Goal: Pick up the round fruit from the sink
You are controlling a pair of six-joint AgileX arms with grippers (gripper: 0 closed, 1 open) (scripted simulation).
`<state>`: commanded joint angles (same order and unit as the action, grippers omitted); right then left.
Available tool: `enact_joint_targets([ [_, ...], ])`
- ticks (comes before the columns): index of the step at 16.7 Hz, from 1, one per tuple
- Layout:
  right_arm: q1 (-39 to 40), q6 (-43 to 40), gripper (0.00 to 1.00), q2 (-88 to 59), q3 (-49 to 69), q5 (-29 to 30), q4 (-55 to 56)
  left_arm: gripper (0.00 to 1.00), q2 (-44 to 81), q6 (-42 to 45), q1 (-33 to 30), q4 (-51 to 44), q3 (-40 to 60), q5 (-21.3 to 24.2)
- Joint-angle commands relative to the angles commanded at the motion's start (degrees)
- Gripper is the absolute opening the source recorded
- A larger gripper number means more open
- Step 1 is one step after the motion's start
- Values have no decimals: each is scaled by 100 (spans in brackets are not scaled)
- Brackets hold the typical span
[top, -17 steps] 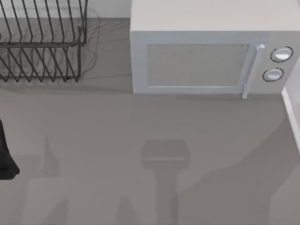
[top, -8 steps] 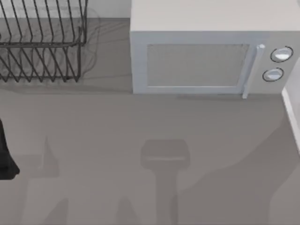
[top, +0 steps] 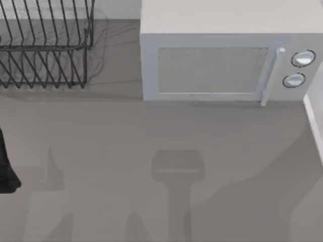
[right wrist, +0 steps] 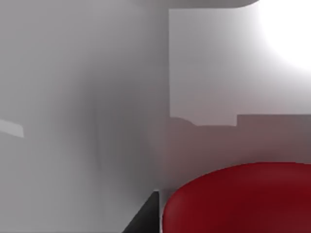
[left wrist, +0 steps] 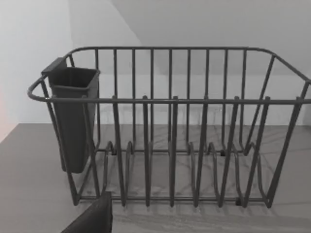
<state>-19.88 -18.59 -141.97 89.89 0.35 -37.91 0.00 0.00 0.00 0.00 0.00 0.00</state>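
**Inspection: right arm down in the sink, fruit directly before its camera**

Left side of the table: my left arm (top: 6,166) sits at the table's left edge, parked, clear of the working area. Its wrist camera faces the wire dish rack (left wrist: 170,131), which stands upright on the counter. The rack's slots hold nothing; the dark cutlery cup (left wrist: 73,121) hangs on its end wall, and I cannot see into it. Whether the left pincer is open or closed I cannot tell.

Centre: the microwave (top: 222,65) stands at the back with its door shut.

Right: my right wrist camera looks at pale sink walls (right wrist: 97,97), with the round fruit (right wrist: 238,199) very close, glossy red, resting low in the basin. I judge this closeness to be the approach for a grasp. Whether the right pincer is spread, closed or on the fruit I cannot tell.
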Motion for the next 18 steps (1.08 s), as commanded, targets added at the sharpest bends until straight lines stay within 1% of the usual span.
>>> enact_joint_targets([
  [4,0,0,0,0,0,0,0,100,0,0,0,0,0,0],
  [5,14,49,0,353,77,-91,-164,100,0,0,0,0,0,0],
  [7,12,47,0,357,155,-91,-242,100,0,0,0,0,0,0],
  [9,4,39,0,384,470,-92,-562,100,0,0,0,0,0,0],
  [12,-9,24,0,494,1279,-95,-1493,100,0,0,0,0,0,0],
  [18,-23,7,0,926,3263,-100,-4132,100,0,0,0,0,0,0],
])
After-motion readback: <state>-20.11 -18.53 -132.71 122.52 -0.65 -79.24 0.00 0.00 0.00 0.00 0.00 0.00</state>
